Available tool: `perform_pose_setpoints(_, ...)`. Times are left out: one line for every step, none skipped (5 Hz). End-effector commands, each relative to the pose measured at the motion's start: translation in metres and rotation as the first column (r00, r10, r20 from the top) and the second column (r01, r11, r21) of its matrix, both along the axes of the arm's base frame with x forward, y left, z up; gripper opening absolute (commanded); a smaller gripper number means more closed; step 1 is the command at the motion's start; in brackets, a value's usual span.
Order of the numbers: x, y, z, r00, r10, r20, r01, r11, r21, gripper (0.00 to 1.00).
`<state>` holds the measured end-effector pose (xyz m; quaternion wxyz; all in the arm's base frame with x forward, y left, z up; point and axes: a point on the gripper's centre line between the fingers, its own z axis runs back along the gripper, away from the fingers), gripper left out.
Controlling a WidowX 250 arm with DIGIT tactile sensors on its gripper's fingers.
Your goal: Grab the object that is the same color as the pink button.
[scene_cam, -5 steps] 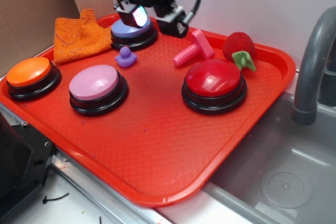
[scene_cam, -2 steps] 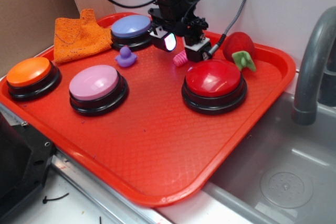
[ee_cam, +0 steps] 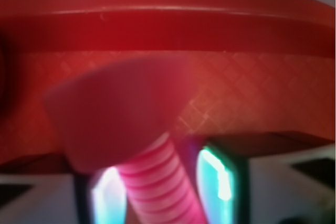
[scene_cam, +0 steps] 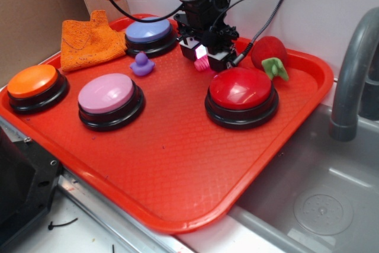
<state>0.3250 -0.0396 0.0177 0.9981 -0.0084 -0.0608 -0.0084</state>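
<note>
Starting at the near edge, we see the bare textured floor of the red tray (scene_cam: 177, 164), which sits on the counter (scene_cam: 77, 217) beside a sink (scene_cam: 320, 199) with a grey faucet (scene_cam: 352, 75) at the right. Farther in stand three domed buttons in a rough row: an orange button (scene_cam: 34, 81) at the left, the pink button (scene_cam: 108, 93) just beside it, and a red button (scene_cam: 241, 88) to the right, well apart from the pink one. Behind these, a small purple duck (scene_cam: 141, 64) sits near the lavender-blue button (scene_cam: 148, 30), an orange cloth (scene_cam: 89, 39) lies in the far left corner, and a red plush strawberry (scene_cam: 270, 53) rests near the far rim.

Between the lavender-blue button and the red button, the end effector (scene_cam: 203, 53) reaches down almost vertically from above, cables trailing behind it. It covers most of the pink bolt (scene_cam: 202, 65); only a bit of ribbed shaft peeks out just behind the red button. From the wrist view, the fingers (ee_cam: 218, 174) sit on either side of the bolt's (ee_cam: 157, 182) shaft, with its flat head pointing toward the tray's (ee_cam: 168, 24) far rim. A slim gap shows on the right side, so the end effector is narrow around the shaft but not visibly clamped.
</note>
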Motion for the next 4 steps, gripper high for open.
perform_pose_setpoints(-0.009, 0.016, 0.056, 0.997, 0.037, -0.074, -0.036, 0.999, 0.022, 0.0)
perform_pose_setpoints(-0.026, 0.021, 0.105, 0.984, 0.147, -0.105, -0.147, 0.989, 0.005, 0.0)
perform_pose_setpoints(-0.048, 0.03, 0.155, 0.972, 0.23, -0.052, -0.232, 0.972, -0.036, 0.0)
perform_pose_setpoints(-0.065, 0.036, 0.203, 0.959, 0.285, 0.012, -0.283, 0.956, -0.081, 0.0)
